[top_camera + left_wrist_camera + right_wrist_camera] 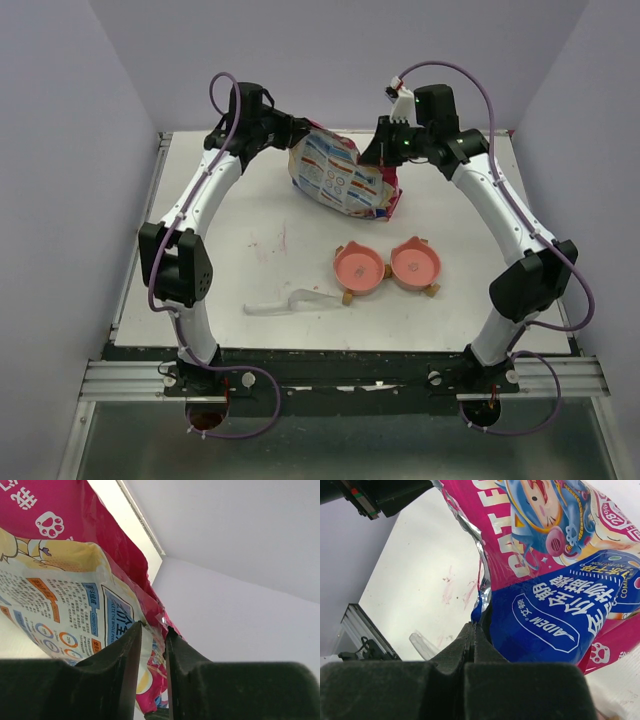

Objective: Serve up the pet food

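No pet food shows in the twin smooth pink cat-eared bowls (341,258). The left gripper (153,628) pinches the edge of the glossy, crinkled bag (335,175). The right gripper (472,625) is clamped tight on its torn foil lip.

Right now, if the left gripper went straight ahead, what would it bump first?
Most likely the pet food bag: its pink edge sits right between the left gripper's fingers.
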Motion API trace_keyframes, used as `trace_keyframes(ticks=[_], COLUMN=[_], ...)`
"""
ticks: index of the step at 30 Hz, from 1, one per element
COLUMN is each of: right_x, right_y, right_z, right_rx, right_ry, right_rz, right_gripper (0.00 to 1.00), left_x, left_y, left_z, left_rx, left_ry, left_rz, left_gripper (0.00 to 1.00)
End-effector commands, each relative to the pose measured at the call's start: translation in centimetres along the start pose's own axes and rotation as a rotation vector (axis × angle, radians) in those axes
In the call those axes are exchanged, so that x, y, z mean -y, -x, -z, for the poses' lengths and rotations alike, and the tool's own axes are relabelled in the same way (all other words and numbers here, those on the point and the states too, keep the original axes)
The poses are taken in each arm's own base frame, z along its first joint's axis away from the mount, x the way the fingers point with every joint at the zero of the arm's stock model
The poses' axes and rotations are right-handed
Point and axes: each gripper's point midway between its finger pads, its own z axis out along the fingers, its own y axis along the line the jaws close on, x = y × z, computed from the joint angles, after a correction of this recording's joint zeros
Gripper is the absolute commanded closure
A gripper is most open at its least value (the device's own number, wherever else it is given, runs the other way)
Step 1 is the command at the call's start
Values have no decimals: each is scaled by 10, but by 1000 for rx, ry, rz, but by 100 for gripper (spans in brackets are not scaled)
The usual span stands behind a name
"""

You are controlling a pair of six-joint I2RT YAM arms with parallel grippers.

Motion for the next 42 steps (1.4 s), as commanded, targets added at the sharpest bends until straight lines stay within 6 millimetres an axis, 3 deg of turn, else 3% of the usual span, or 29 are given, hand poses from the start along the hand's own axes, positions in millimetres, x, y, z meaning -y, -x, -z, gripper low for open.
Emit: trace_keyframes(ticks=[1,4,7,10,13,17,21,28,36,39,42], right_x=[-21,-23,-24,-28,-29,-31,-27,-38,3,24,32], right_y=[-4,6,24,38,49,64,76,60,53,48,46], right_z=[-8,-11,-11,-18,-30,-46,-60,-82,-93,-89,-80], right_rx=[-35,-20,25,54,80,119,143,114,82,58,50], right_ry=[29,0,-25,-32,-55,-91,-111,-116,-350,-453,-507], right_rz=[34,46,53,76,126,248,307,404,486,500,512], right_gripper=[100,88,67,54,47,40,38,38,44,47,50], left_x=[-9,-16,-18,-19,-22,-25,-28,-31,-31,-32,-35], left_y=[-6,-9,-12,-16,-19,-22,-25,-28,-29,-30,-29], left_z=[-4,-2,7,13,18,25,32,37,43,43,44], left_rx=[-3,-15,-22,-34,-46,-55,-66,-80,-88,-90,-88], left_ry=[53,60,63,66,75,86,107,128,135,145,159], left_rz=[-35,-44,-76,-101,-105,-110,-127,-141,-150,-149,-153], left_gripper=[73,84,88,92,100,100,100,100,100,100,100])
